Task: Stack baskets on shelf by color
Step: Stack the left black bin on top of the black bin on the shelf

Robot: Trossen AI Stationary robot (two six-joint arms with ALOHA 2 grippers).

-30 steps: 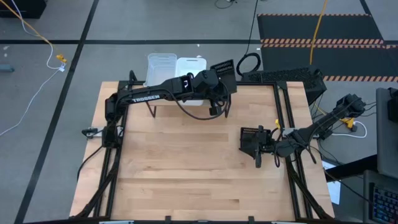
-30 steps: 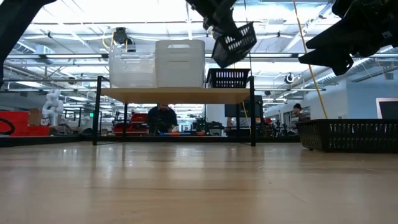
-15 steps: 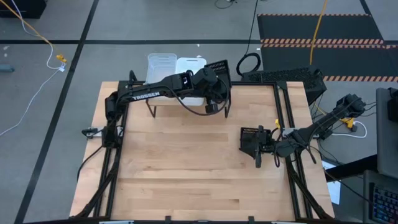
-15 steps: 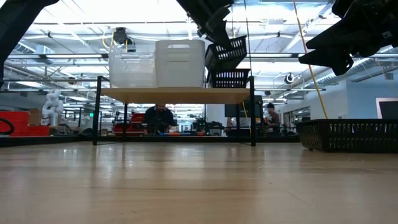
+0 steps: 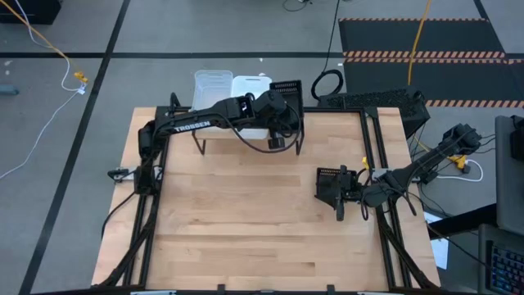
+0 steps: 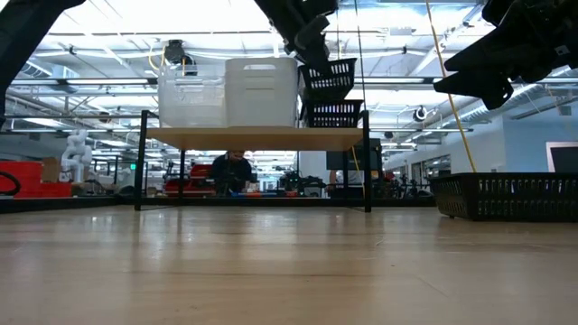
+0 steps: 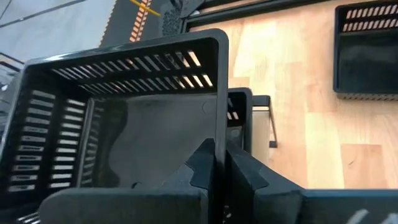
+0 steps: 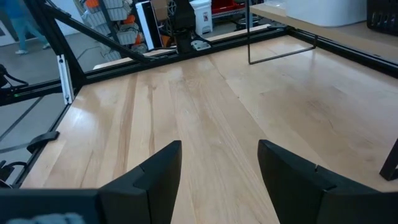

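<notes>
Black basket (image 7: 124,118) pinched by left fingers (image 7: 239,177).

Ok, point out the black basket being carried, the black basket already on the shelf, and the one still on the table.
Carried black basket (image 6: 327,78), low view, slotted side wall.
Shelf black basket (image 6: 331,114), low view, side wall.
Table black basket (image 5: 330,182), high view, inside floor.

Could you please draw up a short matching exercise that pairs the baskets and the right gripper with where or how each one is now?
1. clear basket
2. white basket
3. held black basket
4. right gripper

A. open above the black basket on the table
B. pinched by the left gripper above another black basket
C. at the shelf's end
D. middle of the shelf

Pairs: 1-C, 2-D, 3-B, 4-A
</notes>
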